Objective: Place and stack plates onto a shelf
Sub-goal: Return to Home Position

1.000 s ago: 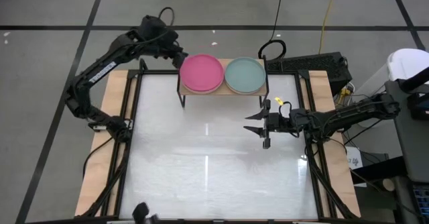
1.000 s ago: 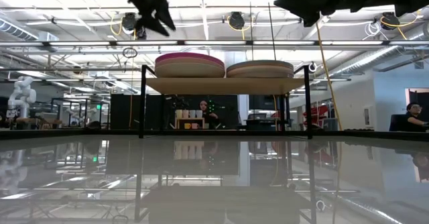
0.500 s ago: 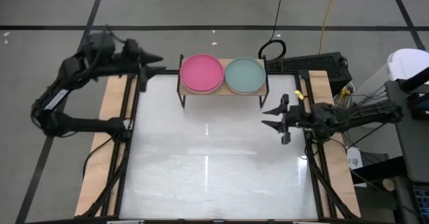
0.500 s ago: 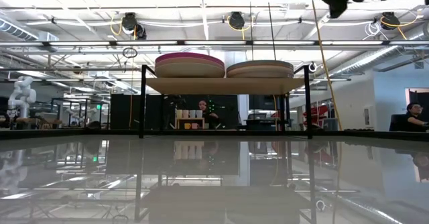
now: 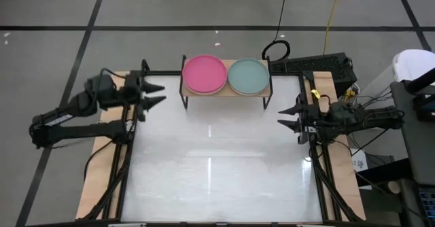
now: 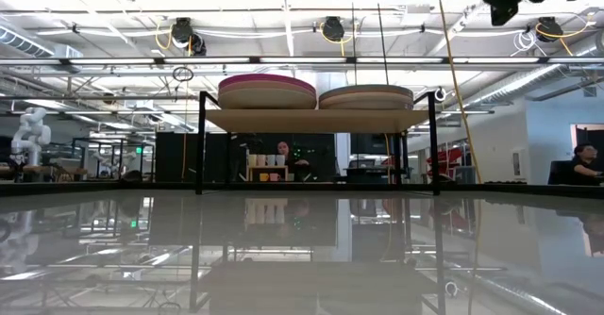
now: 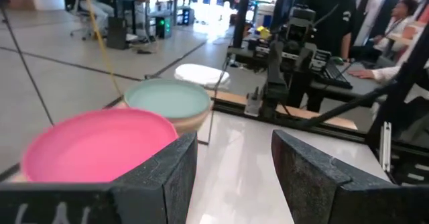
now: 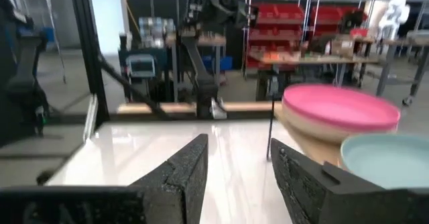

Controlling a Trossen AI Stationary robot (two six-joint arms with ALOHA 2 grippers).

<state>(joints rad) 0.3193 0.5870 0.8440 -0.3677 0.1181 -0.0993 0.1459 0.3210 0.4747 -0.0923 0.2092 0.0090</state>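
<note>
Across the middle of the high view spreads the white table (image 5: 211, 172), with the two dark arms drawn in, one at each side edge. At the left edge, the left gripper (image 5: 162, 94) hangs with its two fingers spread wide, pointing toward the frame's right and gripping nothing. Its own wrist view shows both dark fingers (image 7: 164, 180) well apart, with only air between them. At the right edge, the right gripper (image 5: 281, 117) faces the opposite way, fingers likewise splayed, empty and touching nothing. At upper centre, the shelf (image 5: 266, 91) stands at the table's far edge, farther up the frame than both grippers and apart from them. On its wooden board sit two stacks of plates side by side, nearly touching. The left stack is topped by a magenta plate (image 5: 204, 73), the right one by a teal plate (image 5: 249, 75). A paler pink rim peeks out beneath the magenta plate along its lower edge. In the low view the stacks show edge-on only, beige rims under the magenta, and how many plates each holds cannot be counted. The teal top is hidden from that height. Both arms are cut off by the low view's top edge, showing only as dark scraps near the upper corners.
</note>
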